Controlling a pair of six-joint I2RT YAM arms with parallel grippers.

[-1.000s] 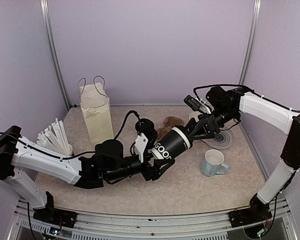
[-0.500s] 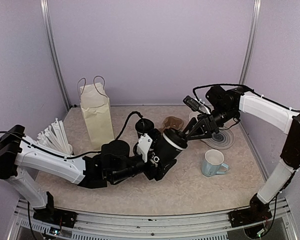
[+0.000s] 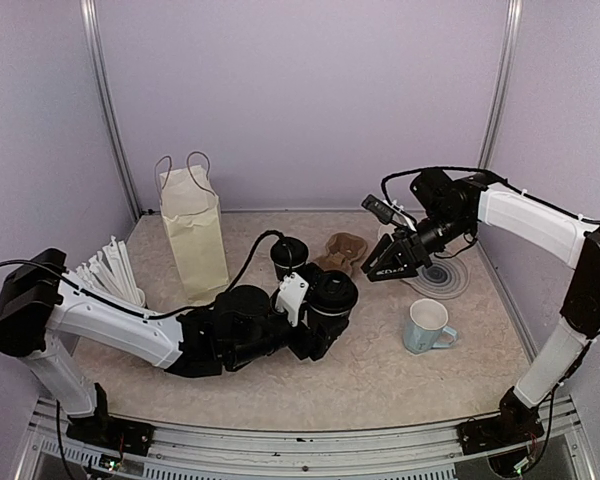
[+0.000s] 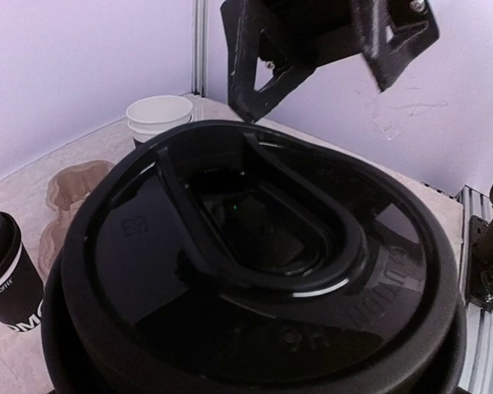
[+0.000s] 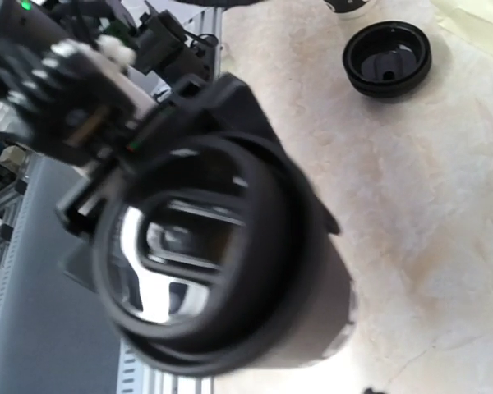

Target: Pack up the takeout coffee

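Observation:
A takeout coffee cup (image 3: pixel 332 290), black with a black lid, is held nearly upright just above the table's middle by my left gripper (image 3: pixel 318 308), which is shut on its body. Its lid (image 4: pixel 255 263) fills the left wrist view and hides my own jaws. In the right wrist view the same cup (image 5: pixel 205 263) appears blurred. A second lidded takeout cup (image 3: pixel 288 257) stands on the table just behind it and shows as well in the left wrist view. My right gripper (image 3: pixel 383 264) hovers open to the right of the held cup, clear of it, its fingers (image 4: pixel 246 74) spread with nothing between them.
A cream paper bag (image 3: pixel 195 225) stands at the back left. A brown pulp cup carrier (image 3: pixel 343 246) lies behind the cups. Also here are a light-blue mug (image 3: pixel 425 325) on the right, a round mat (image 3: pixel 442 280), stacked white cups (image 4: pixel 158 115) and a cup of white sticks (image 3: pixel 110 275).
My right gripper is now clear of the cup's lid end and has closed partway. My left arm has swung the cup from lying tilted to nearly upright, nearer its own side.

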